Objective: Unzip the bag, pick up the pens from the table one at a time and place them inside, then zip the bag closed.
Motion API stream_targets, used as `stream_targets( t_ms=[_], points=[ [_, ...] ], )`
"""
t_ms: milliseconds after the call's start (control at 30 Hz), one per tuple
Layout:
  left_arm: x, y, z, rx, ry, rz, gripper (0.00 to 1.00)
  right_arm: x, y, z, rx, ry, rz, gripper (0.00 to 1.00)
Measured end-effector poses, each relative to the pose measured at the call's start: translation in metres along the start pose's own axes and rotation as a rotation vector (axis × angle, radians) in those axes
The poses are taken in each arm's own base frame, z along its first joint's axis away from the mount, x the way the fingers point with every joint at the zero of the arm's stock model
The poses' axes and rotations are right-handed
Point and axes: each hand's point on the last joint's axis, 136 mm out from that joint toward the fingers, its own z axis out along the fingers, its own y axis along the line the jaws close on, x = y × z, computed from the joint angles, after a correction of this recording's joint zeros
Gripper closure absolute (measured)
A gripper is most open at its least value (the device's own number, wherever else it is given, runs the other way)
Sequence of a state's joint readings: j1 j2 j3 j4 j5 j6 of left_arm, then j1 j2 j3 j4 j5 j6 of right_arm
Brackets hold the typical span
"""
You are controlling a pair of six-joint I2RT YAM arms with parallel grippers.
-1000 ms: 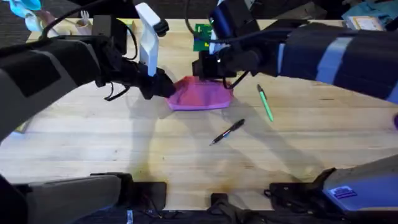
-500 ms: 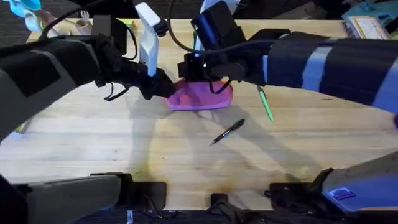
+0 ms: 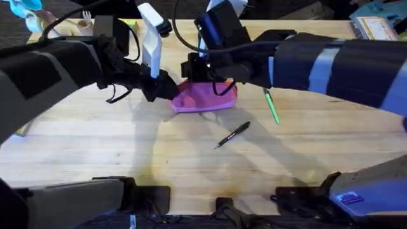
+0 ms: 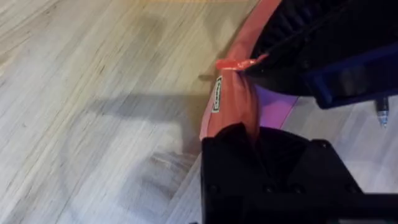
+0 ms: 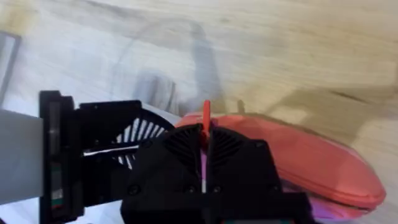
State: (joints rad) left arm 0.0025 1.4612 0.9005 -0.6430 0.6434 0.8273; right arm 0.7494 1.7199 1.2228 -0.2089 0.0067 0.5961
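Pinching the bag's (image 3: 206, 97) end, the left tool (image 3: 170, 89) anchors it; the right tool (image 5: 205, 138) grips the pull (image 5: 206, 117) and should draw straight along the zipper, slowly.

small label on the bag (image 4: 217, 94), lettering unreadable

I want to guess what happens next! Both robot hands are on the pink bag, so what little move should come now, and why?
Probably the right gripper, shut on the zipper pull, should slide it the last bit along the bag toward the left gripper, which pinches the bag's end to steady it. Both pens, green and black, lie on the table.
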Motion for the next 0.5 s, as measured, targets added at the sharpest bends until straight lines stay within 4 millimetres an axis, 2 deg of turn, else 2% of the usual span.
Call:
stream_targets(
  t_ms=[200, 367, 500],
  points=[
    [0.0, -0.001, 0.0, 0.003, -0.002, -0.001, 0.959, 0.006, -0.006, 0.001, 0.02, 0.026, 0.006, 0.97],
    [-0.001, -0.001, 0.0, 0.003, -0.003, 0.0, 0.959, 0.013, -0.01, 0.017, 0.036, 0.052, 0.01, 0.97],
    [-0.001, -0.001, 0.0, 0.003, -0.003, 0.0, 0.959, 0.011, -0.008, 0.021, 0.028, 0.044, 0.008, 0.97]
  ],
)
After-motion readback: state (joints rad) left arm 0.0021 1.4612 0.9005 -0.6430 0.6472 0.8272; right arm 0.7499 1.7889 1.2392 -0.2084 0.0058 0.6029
